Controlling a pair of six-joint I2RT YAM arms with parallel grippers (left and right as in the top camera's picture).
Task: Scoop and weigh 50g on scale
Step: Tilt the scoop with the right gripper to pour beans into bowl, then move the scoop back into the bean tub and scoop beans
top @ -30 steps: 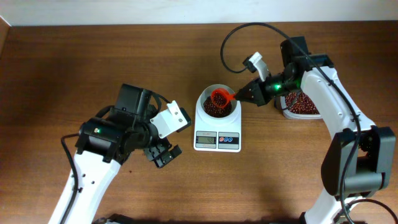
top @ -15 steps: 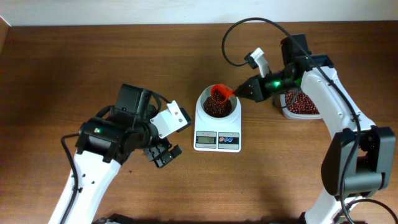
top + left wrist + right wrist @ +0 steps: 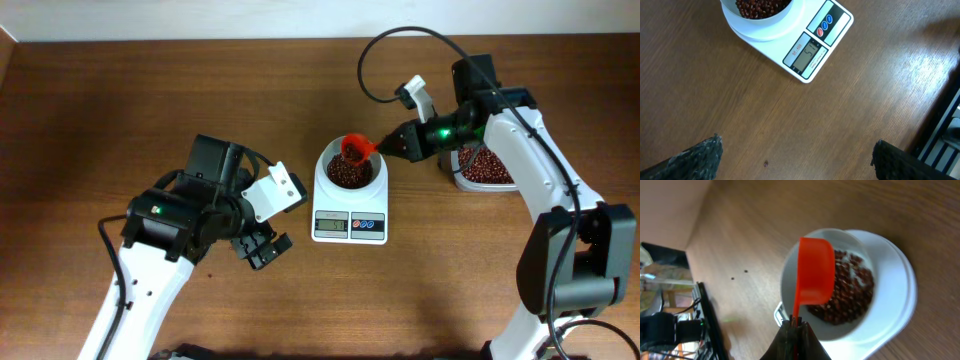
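**Status: transfer step in progress.**

The scale [image 3: 349, 226] is sitting at the middle of the table [image 3: 150, 110] and is carrying the round white bowl [image 3: 322, 160] on its platform. The bowl is already holding a layer of red beans [image 3: 850, 290] that is covering its floor.

The right gripper [image 3: 388, 150] is reaching in from the right of the scale. Its jaws are clamping tight on the handle of the red scoop [image 3: 352, 150]. The scoop cup is hanging over the far-left part of the bowl and is tipping onto its side in the right wrist view. Whether it is carrying any beans cannot be told.

The left gripper [image 3: 262, 248] is idling to the near left of the scale. Its fingers are standing fully apart, gripping nothing and touching nothing.

The clear tub [image 3: 485, 168] of beans is standing to the right of the scale, behind the right arm.

**Progress, as judged:** scooping is well under way, with at least part of the load delivered. The display [image 3: 807, 52] is lit, but its digits are not legible here, so reaching the target weight cannot be confirmed. Remaining work is likely checking the reading, then adding or removing beans as needed.
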